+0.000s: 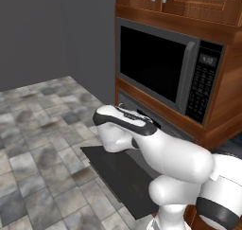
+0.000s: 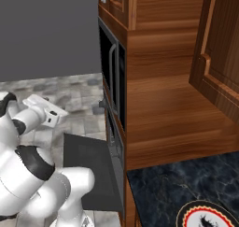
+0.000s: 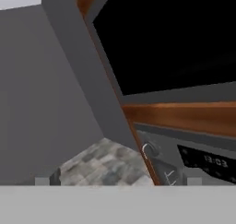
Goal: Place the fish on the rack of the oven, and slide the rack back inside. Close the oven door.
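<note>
Meanwhile, the white Franka arm's two-finger gripper (image 3: 122,180) points at the grey built-in wall oven (image 3: 184,156), whose control strip with a round knob and dark display fills the lower right of the hand view beneath the black-windowed microwave (image 1: 163,70). Just two small light grey fingertips (image 3: 55,176) peek up at the bottom of that view, set far apart with nothing between them, so the jaws appear spread and empty, though so little of them is visible that this is a cautious reading. Below the arm, the wide, flat, dark grey oven door (image 1: 125,177) lies dropped open and level, stretching from the centre toward the bottom of the left base view and sitting at lower centre of the right base view. Its long axis runs along the oven's front, and it lies well beneath the raised hand. A round dark-rimmed white plate (image 2: 207,216) sits on the dark marbled counter (image 2: 177,184) at the lower right corner of the right base view, far from the hand on the other side of the wooden cabinet; the dark shape on it is a printed design, not the fish.
</note>
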Motion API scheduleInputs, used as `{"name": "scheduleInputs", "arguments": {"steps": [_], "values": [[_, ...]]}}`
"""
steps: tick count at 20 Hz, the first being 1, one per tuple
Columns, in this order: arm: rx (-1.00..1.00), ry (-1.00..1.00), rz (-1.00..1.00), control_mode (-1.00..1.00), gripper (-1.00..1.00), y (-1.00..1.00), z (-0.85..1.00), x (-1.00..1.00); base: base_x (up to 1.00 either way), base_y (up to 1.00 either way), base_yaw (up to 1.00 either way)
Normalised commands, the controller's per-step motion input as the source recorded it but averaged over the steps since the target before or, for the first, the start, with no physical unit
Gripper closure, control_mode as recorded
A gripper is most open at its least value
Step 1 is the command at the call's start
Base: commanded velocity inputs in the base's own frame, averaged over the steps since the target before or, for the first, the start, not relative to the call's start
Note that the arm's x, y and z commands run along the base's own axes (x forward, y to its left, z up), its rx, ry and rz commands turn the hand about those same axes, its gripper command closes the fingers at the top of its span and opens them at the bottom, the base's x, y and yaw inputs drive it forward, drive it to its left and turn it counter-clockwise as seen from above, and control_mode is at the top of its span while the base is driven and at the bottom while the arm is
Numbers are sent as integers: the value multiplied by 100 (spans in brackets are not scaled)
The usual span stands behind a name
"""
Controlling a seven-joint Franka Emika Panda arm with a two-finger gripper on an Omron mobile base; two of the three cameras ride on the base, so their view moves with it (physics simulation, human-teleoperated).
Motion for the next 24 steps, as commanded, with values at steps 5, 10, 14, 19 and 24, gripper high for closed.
{"name": "scheduleInputs", "arguments": {"steps": [5,10,14,19,24], "values": [[-35,0,-1,-100,-100,1,100,-22,0,0,0],[-56,19,-7,-100,-100,2,87,-26,0,0,0],[-66,35,-13,-100,-100,11,85,-25,0,0,0],[-78,35,-15,-100,-100,9,69,-12,0,0,0],[-98,14,-16,-100,-100,21,21,0,0,0,0]]}}
